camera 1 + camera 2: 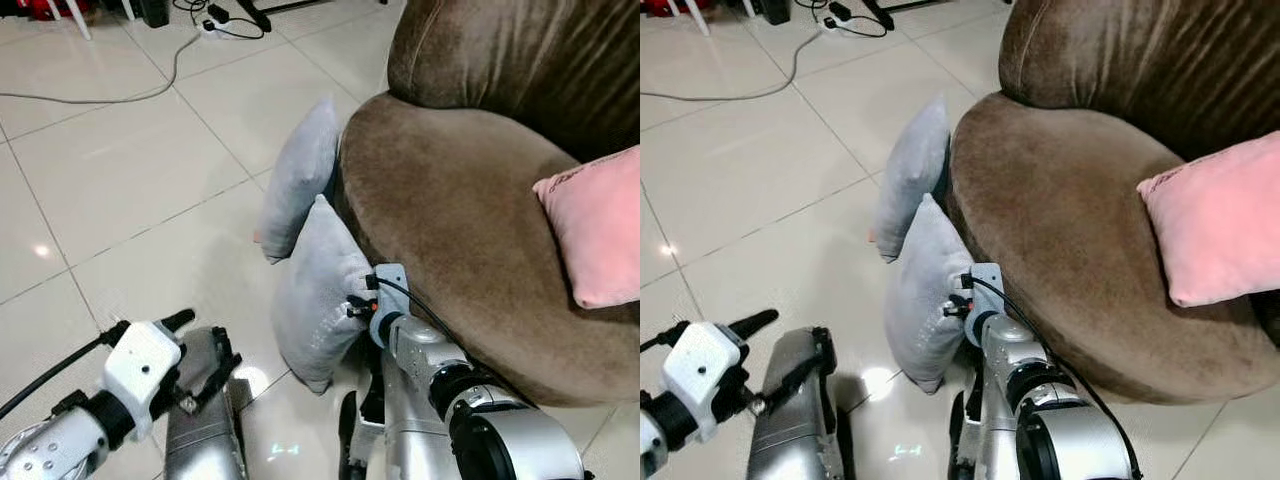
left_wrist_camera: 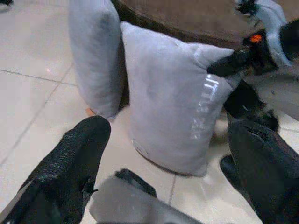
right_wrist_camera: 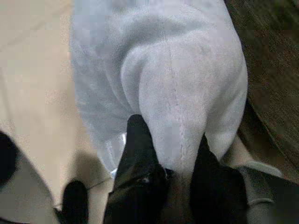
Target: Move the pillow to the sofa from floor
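Brown velvet covers the sofa [image 1: 450, 200], a rounded seat whose curved front edge bulges out over the floor [image 1: 120, 170] and whose back rises at the far right. Pale glossy tiles run wide and open to the robot's left and ahead, crossed by thin grout lines, with a grey cable [image 1: 120, 92] and a power strip [image 1: 212, 22] lying far off near the top edge. On the right end of the seat lies a pink cushion [image 1: 598, 228], while the middle and near part of the seat show bare brown cloth. Against the curved front edge stand two grey pillows on the tiles: the far pillow [image 1: 300, 178] leans upright on the sofa's side, and the near pillow [image 1: 318, 290] stands on its lower corner just in front of it, touching the sofa front. The near pillow is soft, light grey, plump in the middle with a seam down its edge and a pale printed strip on one face. The right gripper [image 3: 170, 156] reaches along the sofa front and has its two black fingers pinched closed on the near pillow's edge, the cloth bunched between them. The left gripper [image 2: 168, 154] hovers low over the tiles, facing the same pillow, its fingers spread wide apart with nothing between them and not touching the fabric.
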Motion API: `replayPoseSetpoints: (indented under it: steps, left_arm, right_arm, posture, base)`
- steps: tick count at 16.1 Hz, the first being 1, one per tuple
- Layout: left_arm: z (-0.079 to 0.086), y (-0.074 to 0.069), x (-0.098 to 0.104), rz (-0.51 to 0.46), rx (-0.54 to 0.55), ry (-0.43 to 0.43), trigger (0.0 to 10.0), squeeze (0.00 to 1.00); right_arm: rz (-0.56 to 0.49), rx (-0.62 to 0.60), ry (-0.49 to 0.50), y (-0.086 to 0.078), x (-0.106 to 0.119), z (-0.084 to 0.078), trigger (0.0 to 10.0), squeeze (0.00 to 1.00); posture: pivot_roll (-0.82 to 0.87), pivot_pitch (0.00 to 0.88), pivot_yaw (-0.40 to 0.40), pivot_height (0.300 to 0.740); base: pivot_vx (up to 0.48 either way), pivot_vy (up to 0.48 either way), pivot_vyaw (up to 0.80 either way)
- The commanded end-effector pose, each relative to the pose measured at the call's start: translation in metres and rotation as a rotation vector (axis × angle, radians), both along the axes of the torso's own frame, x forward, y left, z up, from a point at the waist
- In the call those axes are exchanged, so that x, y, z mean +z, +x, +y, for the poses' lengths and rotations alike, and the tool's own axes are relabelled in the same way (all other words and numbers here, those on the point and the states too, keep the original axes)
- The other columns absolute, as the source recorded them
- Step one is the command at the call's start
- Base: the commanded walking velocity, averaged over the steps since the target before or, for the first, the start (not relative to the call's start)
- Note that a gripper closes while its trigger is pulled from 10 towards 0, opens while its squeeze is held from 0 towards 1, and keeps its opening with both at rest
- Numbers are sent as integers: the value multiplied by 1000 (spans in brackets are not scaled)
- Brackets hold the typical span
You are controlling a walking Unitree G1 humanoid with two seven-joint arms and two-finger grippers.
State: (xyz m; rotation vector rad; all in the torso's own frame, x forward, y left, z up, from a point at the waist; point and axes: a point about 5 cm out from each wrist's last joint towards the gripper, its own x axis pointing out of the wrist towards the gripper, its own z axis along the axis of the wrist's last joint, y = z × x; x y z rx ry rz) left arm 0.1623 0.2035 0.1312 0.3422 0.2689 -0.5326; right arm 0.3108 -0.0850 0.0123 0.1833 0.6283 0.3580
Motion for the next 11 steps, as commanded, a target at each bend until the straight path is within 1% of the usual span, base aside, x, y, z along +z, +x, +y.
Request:
replayPoseSetpoints:
  steps: [1,2,3,4,5,6,7,8,9,10,11]
  left_arm:
    - [-2,-1,-5,9,3,1,10000,0]
    - [1,3,-8,-14,33,10,10000,0]
    - [2,5,-8,-23,40,14,10000,0]
    - [1,11,-7,-56,42,31,10000,0]
    - [1,12,-5,-63,41,31,10000,0]
    - [0,16,-1,-95,50,25,10000,0]
    - [-2,21,4,-136,56,18,10000,0]
    - [-6,28,12,-180,62,-2,10000,0]
    - [-8,37,18,-217,72,-15,10000,0]
    - [-9,46,24,-256,88,-35,10000,0]
    - [-12,55,31,-296,99,-60,10000,0]
  right_arm:
    - [-25,1,36,5,6,-3,0,0]
    - [-57,-3,77,9,15,-10,0,0]
    - [-74,2,93,10,19,-13,0,0]
    - [-135,26,154,9,39,-22,0,0]
    - [-146,30,171,7,44,-23,0,0]
    - [-201,42,222,3,64,-32,0,0]
    - [-289,20,344,3,99,-43,0,0]
    - [-458,-20,488,7,151,-57,0,0]
    - [-603,-39,544,13,191,-68,0,0]
    - [-723,-78,564,16,226,-79,0,0]
    - [-826,-162,537,21,253,-91,0,0]
  posture:
    - [180,70,-122,512]
    - [174,46,-133,512]
    - [172,31,-139,512]
    - [162,0,-147,512]
    - [162,0,-147,512]
    - [153,0,-142,512]
    - [143,0,-130,512]
    - [134,0,-119,512]
    - [120,0,-107,512]
    - [113,0,-101,512]
    - [105,0,-93,512]
  base:
    - [0,0,0]
    - [0,0,0]
    - [0,0,0]
    - [0,0,0]
    - [0,0,0]
    - [0,0,0]
    - [0,0,0]
    - [0,0,0]
    - [0,0,0]
    - [0,0,0]
    - [0,0,0]
